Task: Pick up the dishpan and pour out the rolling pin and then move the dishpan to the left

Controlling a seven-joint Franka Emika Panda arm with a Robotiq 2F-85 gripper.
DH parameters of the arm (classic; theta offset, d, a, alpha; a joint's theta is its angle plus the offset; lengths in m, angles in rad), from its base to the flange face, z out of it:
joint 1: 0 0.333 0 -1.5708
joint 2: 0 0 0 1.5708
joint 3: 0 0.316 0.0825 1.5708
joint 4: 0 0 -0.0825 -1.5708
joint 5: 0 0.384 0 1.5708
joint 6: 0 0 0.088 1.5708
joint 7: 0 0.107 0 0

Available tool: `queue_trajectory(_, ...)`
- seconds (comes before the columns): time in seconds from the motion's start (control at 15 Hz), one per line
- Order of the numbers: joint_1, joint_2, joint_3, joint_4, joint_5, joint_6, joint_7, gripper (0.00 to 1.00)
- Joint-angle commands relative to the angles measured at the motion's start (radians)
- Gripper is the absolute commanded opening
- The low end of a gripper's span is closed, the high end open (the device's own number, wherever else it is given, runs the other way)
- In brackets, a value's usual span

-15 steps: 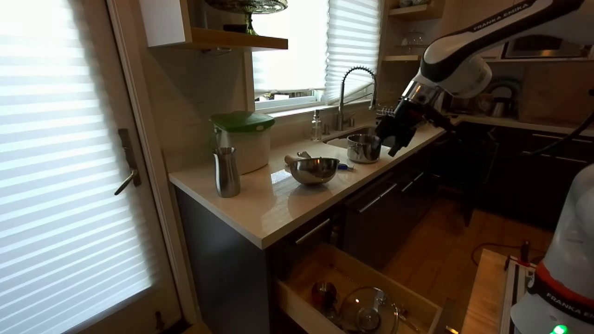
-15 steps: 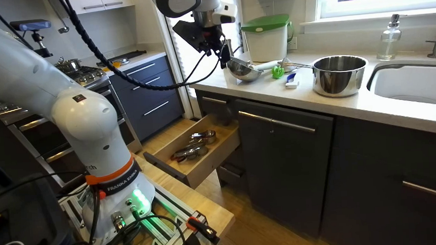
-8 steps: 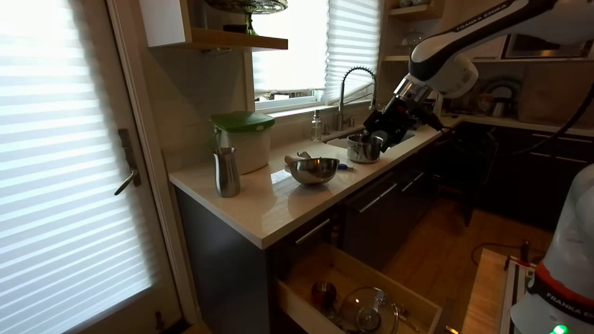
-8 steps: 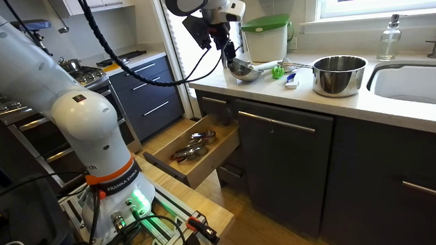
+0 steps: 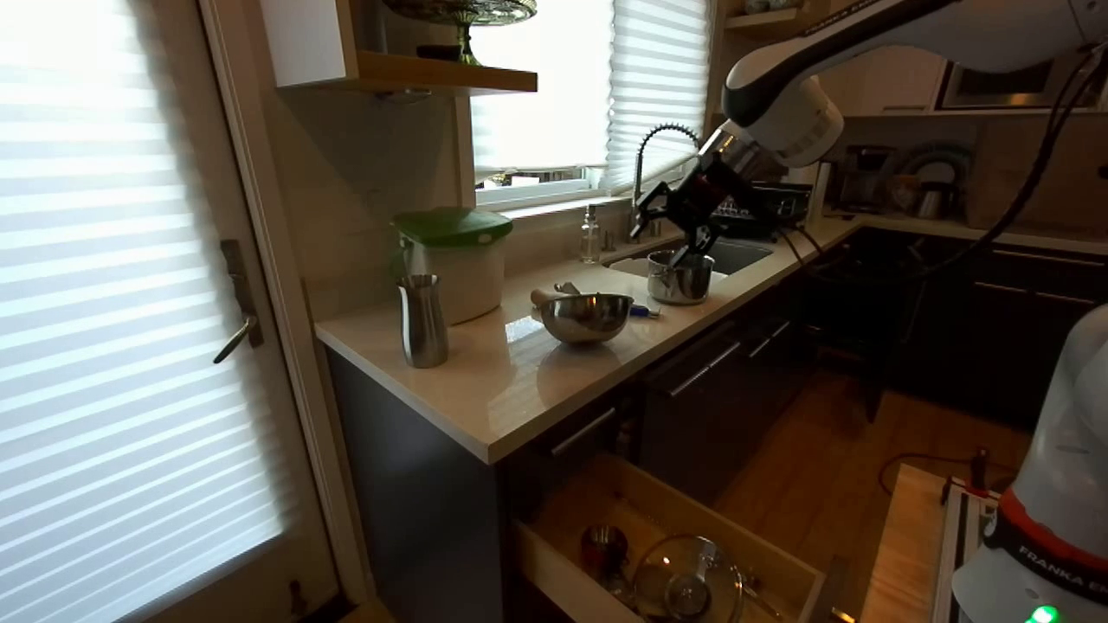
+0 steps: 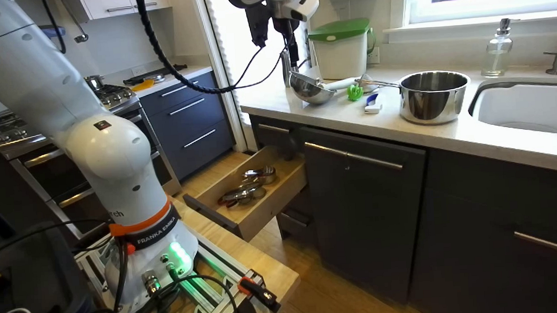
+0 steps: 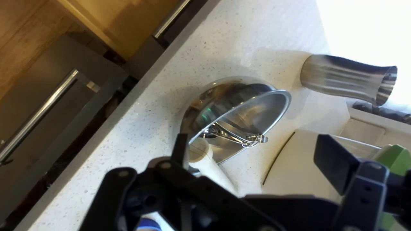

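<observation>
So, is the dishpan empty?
Not empty: the wrist view shows a shiny metal utensil in the dishpan and one end of the rolling pin reaching into it.

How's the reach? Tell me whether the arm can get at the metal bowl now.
Probably yes: the gripper hangs open, and the metal bowl looks free toward the canister, though a rolling pin may crowd another side.

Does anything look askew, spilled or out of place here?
Yes: the dishpan sits tilted rather than level on the counter, a rolling pin jutting out over its rim. Below, a drawer stands open, though the task doesn't mention it.
</observation>
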State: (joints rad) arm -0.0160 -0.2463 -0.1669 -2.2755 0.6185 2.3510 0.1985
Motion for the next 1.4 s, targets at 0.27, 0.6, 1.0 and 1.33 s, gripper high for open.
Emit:
queue_trajectory(0.27, -0.078, 0.18, 0.04, 0.164, -0.227, -0.146, 0.327, 1.0)
queue_trajectory(0.6, -0.069, 0.194, 0.04, 0.172, -0.159, -0.077, 0.274, 1.0)
queue_trajectory(1.0, -0.082, 0.195, 0.038, 0.205, -0.075, -0.235, 0.297, 1.0)
queue_trajectory(1.33, -0.084, 0.217, 0.036, 0.226, -0.017, -0.264, 0.295, 1.0)
